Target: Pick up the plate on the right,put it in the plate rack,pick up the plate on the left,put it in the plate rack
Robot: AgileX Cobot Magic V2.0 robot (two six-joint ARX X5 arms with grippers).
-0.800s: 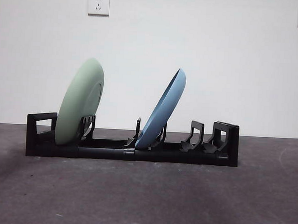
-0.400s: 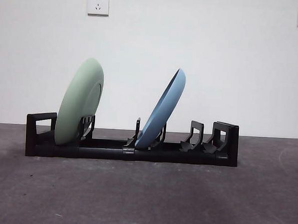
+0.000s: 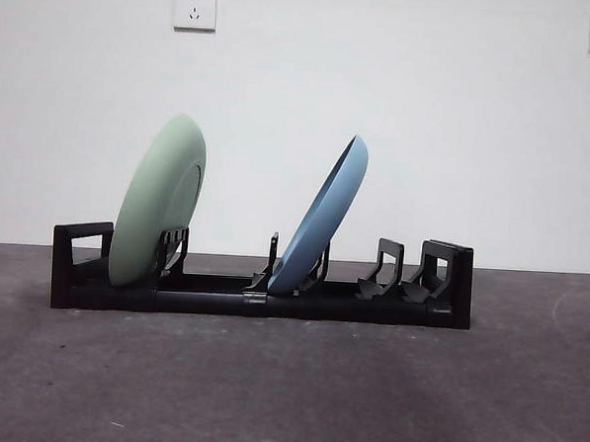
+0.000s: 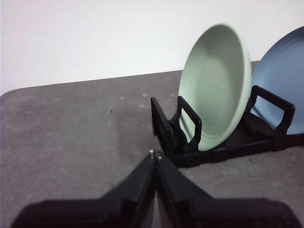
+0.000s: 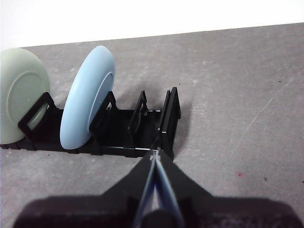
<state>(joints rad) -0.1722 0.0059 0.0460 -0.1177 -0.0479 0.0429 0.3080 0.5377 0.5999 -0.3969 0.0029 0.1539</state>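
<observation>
Front view shows the plate rack (image 3: 262, 284) standing on the grey tabletop (image 3: 286, 389), its long side facing the camera, set back toward the far edge where the white wall (image 3: 303, 73) rises. Two plates stand in it, both leaning toward the right-hand end. The green plate (image 3: 158, 202) sits in the slot just inside the rack's left boxy end, its lower rim down between the prongs. The blue plate (image 3: 320, 218) sits near the middle of the rack, its foot caught between two curved prongs. The slots between the blue plate and the right boxy end hold nothing. Two wall sockets (image 3: 194, 7) are mounted high on the wall. No arm shows in this view.

From the left wrist, the left pincer (image 4: 156, 153) has its jaws pressed together with nothing between them, hovering off the rack's left end, near the green plate (image 4: 216, 88) but apart from it. From the right wrist, the right pincer (image 5: 155, 154) is likewise closed on nothing, hanging just off the rack's right end (image 5: 170, 121), with the blue plate (image 5: 88, 97) beyond it.
</observation>
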